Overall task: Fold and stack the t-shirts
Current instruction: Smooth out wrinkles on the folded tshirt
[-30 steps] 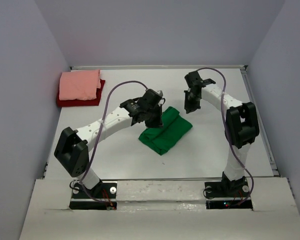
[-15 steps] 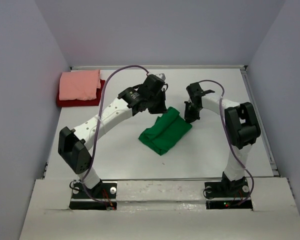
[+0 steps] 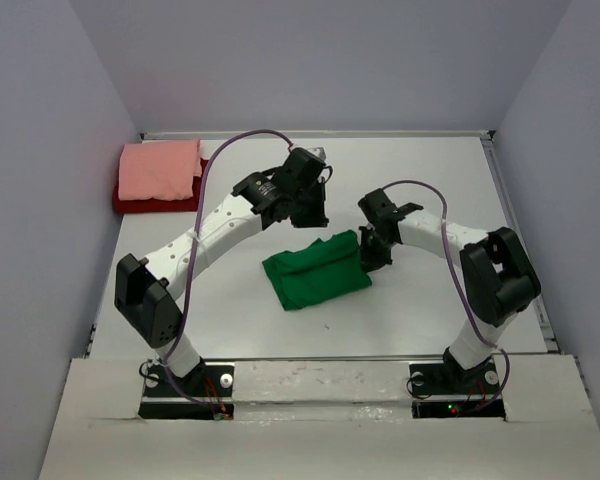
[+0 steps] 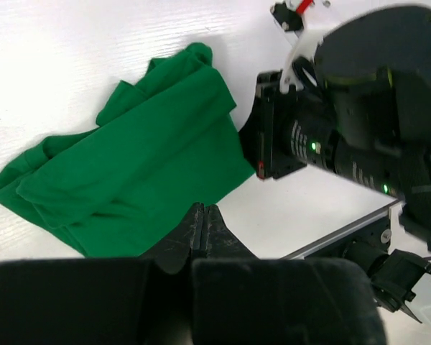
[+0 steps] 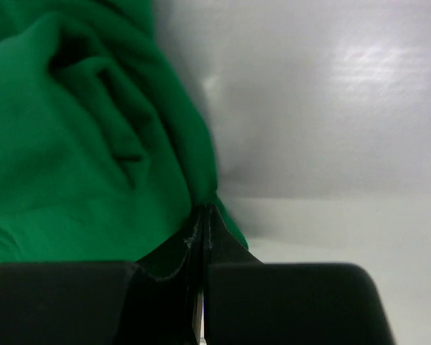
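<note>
Looking down on a white surface [image 3: 435, 175], the view takes in two robot arms that reach away from their bases at the near edge.

Far to the left of the left end effector [image 3: 314, 214], against the side wall, lies a stack of two folded shirts: a pink t-shirt [image 3: 160, 168] rests on top of a red t-shirt [image 3: 152, 203], of which only the near and right edges show.

The left end effector hangs over the middle of the surface, just beyond the far edge of the green t-shirt [image 3: 313, 270]. In its own wrist view the left end effector [image 4: 203, 219] has both fingers pressed flat together, with nothing between them. The green t-shirt [image 4: 136, 172] lies beneath it and apart from it, folded into a loose, rumpled bundle with rolled edges.

The green t-shirt sits between the two end effectors, nearer to the arm bases than either of them.

The right end effector [image 3: 371, 251] is down at the shirt's right edge, touching the cloth. In the left wrist view the right end effector [image 4: 267, 147] butts against that same edge. In its own wrist view the right end effector [image 5: 203, 215] has its fingers closed tight, and the hem of the green t-shirt [image 5: 79, 144] runs in to their tips, which only push against it.
</note>
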You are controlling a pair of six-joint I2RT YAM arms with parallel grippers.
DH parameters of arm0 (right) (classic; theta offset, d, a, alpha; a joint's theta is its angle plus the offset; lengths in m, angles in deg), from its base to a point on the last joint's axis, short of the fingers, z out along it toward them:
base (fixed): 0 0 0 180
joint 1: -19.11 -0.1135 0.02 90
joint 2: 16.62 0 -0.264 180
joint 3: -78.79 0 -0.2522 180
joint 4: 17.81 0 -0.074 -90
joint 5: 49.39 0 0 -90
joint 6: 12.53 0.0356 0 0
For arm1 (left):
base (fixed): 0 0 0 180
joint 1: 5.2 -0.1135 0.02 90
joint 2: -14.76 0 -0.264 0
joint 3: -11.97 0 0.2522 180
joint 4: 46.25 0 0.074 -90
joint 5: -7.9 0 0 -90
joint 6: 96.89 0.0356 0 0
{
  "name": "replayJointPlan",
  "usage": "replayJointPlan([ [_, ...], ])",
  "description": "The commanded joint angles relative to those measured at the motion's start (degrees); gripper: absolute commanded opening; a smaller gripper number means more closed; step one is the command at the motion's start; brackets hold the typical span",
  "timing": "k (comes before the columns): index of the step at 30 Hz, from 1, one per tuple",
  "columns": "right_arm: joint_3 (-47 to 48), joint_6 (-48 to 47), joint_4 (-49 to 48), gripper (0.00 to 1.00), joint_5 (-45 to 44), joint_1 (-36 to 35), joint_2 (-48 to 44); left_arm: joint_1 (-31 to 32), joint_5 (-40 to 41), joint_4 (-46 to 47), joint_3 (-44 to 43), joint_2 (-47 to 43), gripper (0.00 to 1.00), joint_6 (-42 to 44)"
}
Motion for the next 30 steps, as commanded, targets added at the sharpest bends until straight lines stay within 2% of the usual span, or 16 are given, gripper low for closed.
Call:
replayJointPlan([
  [1, -0.25, 4.96, 2.31, 0.00, -1.04, -4.56, -5.95, -1.24, 0.42, -0.72, -0.83, -1.78, 0.00, 1.78],
  [4, 0.46, 7.25, 4.94, 0.00, -3.75, -6.49, -8.59, -1.95, 0.42, -0.37, 0.66, -2.48, 0.00, 1.78],
  [6, 0.98, 8.04, 7.93, 0.00, -9.02, -6.50, -10.34, -2.39, 0.77, -0.28, 1.98, -2.92, 0.00, 1.87],
  [9, 4.66, 7.96, 15.38, 0.18, -15.96, -6.50, -11.66, -3.70, 1.21, -0.90, 4.34, -4.67, 0.05, 0.74],
  [10, 4.68, 7.96, 15.41, 0.18, -15.98, -6.50, -12.19, -3.71, 1.30, -0.64, 5.66, -4.68, 0.09, 0.29],
  [11, 5.11, 6.56, 16.02, 0.31, -16.42, -6.50, -12.98, -4.32, 1.21, 0.50, 7.16, -6.24, 0.18, -0.15],
  [12, 5.12, 5.51, 15.68, 0.39, -16.51, -6.50, -13.86, -4.76, 1.04, 1.21, 10.74, -7.04, 0.24, -1.02],
  [13, 5.81, 3.93, 15.76, 0.52, -17.55, -6.50, -14.74, -5.72, -0.27, 2.69, 12.77, -8.27, 0.35, -1.29],
  [15, 6.17, 0.24, 13.93, 0.64, -15.38, -5.89, -14.92, -7.21, -2.73, 4.28, 17.95, -9.07, 0.40, -1.38],
  [16, 6.78, -1.69, 12.96, 0.66, -12.84, -5.28, -13.79, -8.01, -3.79, 5.94, 19.63, -9.68, 0.40, -1.47],
  [22, 8.98, -6.02, 6.46, 0.64, -5.61, -1.32, -10.01, -12.40, -10.74, 9.74, 26.41, -12.23, 0.43, -1.64],
  [24, 9.95, -7.42, 4.78, 0.62, 0.70, 1.14, -8.25, -12.93, -11.97, 10.53, 27.56, -12.41, 0.42, -1.65],
  [27, 12.23, -8.65, 4.42, 0.52, 2.82, 2.55, -5.18, -13.29, -12.59, 11.06, 28.09, -11.98, 0.38, -1.47],
  [30, 15.13, -9.44, 4.25, 0.50, 3.27, 3.08, -0.97, -13.46, -12.85, 11.67, 28.53, -11.36, 0.33, -1.73],
])
